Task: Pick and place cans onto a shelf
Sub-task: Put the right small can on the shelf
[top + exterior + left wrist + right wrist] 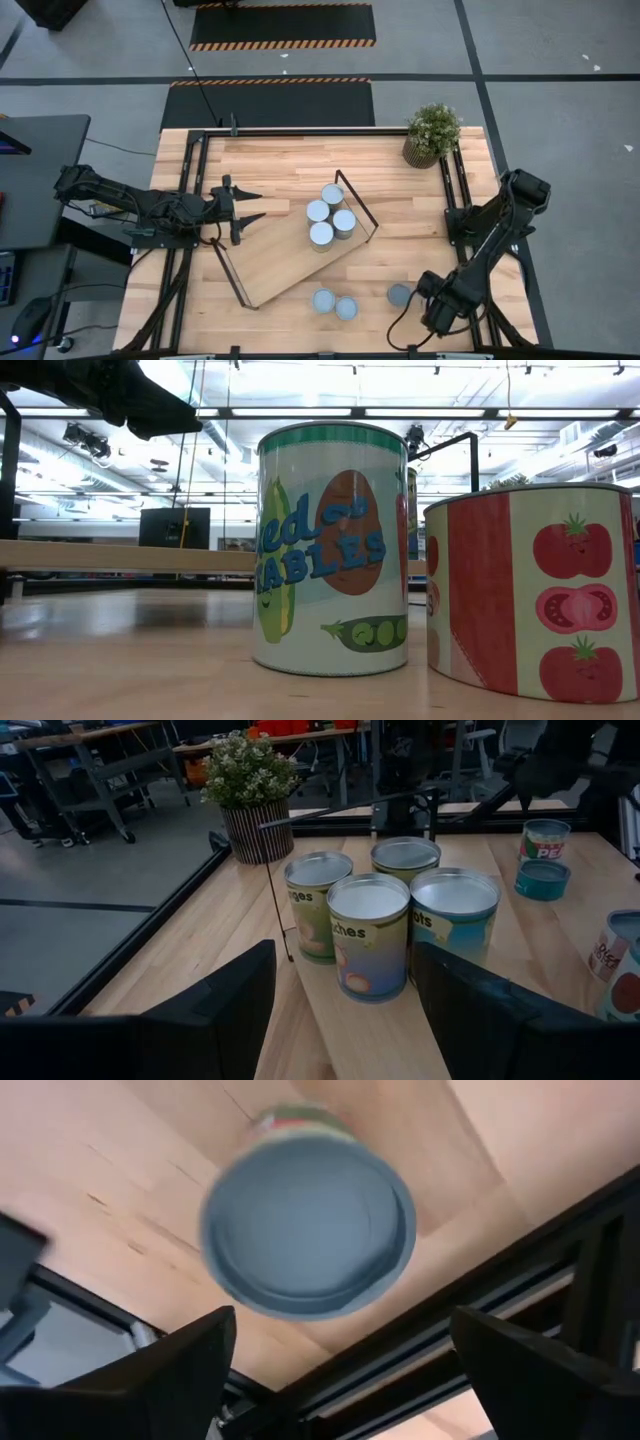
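Lower your right gripper (335,1370), fingers spread wide, squarely over the short grey-topped metal can (399,294) at the tabletop's five o'clock.

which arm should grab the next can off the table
Right. The right hand is open beside a loose can, which fills its wrist view. The left hand, also open, sits at the shelf, far from the loose cans.
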